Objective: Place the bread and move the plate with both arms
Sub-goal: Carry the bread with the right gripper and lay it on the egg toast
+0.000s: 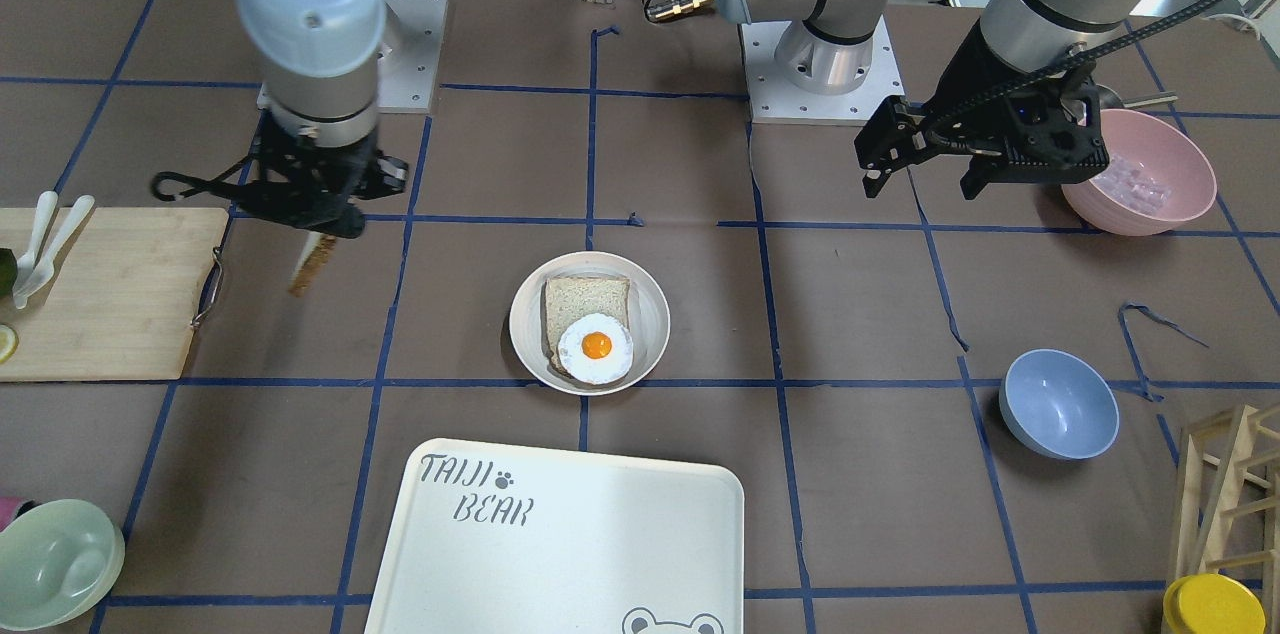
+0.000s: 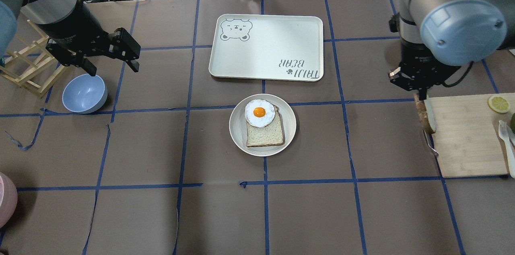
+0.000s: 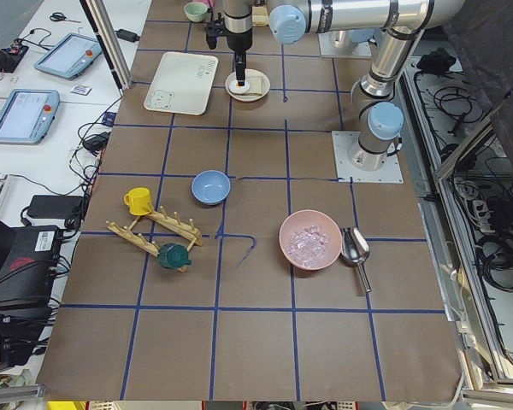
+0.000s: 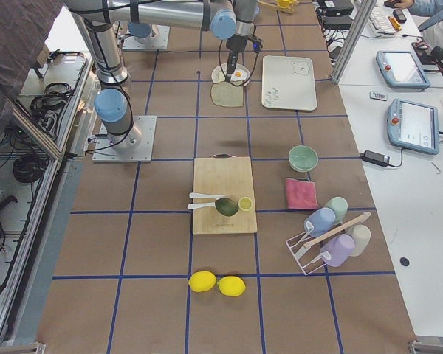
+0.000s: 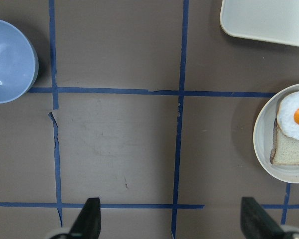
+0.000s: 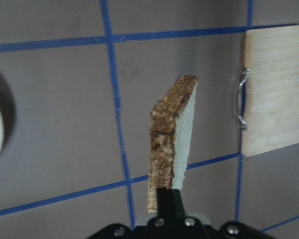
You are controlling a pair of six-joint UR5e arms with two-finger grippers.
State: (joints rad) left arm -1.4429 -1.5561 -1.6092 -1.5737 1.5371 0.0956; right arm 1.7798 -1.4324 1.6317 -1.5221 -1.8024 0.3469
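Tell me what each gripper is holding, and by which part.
Right gripper pinches the bread by its upper edge, slice hanging down. Left gripper is open, holding nothing.

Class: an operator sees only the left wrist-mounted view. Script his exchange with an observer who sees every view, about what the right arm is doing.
Operator: Is the right end effector holding anything?
Observer: Yes, it is shut on the bread, which hangs edge-on below it.
Operator: Is it over the plate?
Observer: No, it is off to the side, by the handle end of the cutting board.
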